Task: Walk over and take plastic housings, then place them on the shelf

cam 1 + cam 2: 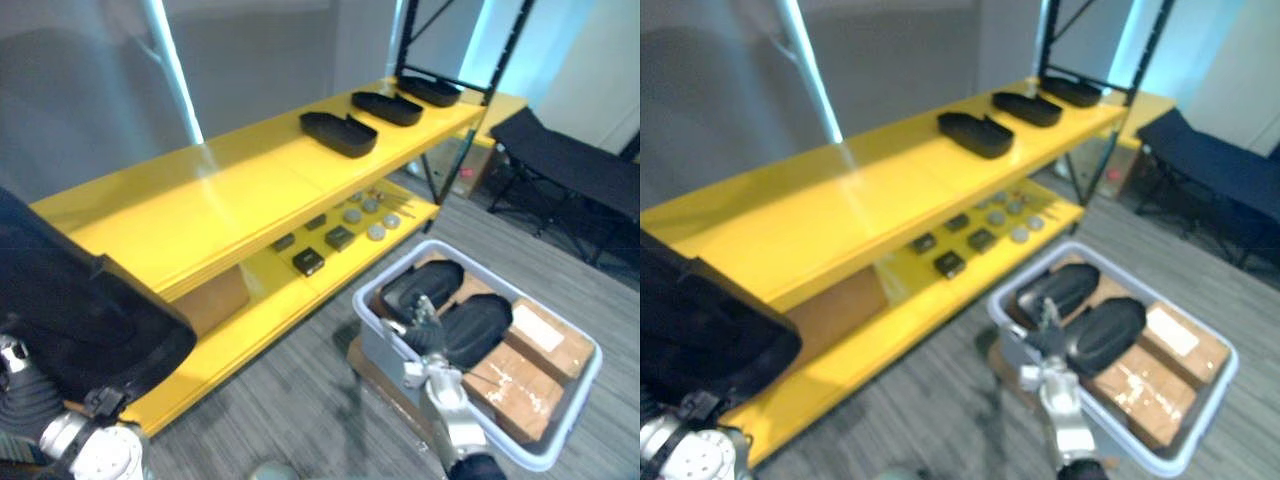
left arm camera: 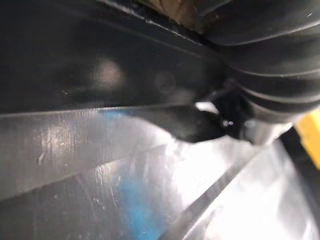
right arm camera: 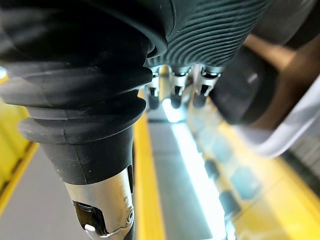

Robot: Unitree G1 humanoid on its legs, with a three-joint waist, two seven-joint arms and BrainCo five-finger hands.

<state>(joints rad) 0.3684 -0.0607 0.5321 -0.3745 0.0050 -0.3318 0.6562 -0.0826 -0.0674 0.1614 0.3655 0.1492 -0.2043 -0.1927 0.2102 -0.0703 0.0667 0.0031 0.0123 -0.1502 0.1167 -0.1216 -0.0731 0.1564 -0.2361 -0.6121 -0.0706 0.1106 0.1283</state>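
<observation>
Right hand (image 1: pixel 428 335): fingers straight and empty, hovered over two housings (image 1: pixel 478 328) in the bin (image 1: pixel 578 392), near right. Left hand (image 2: pixel 272 55): was at the near side of a large black housing (image 1: pixel 80 310), near left. Its fingers gripped it.

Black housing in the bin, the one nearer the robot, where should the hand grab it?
Probably across its narrow width at the end by the right hand, from above: the housing lies long and flat on cardboard, and the bin walls block the sides.
</observation>
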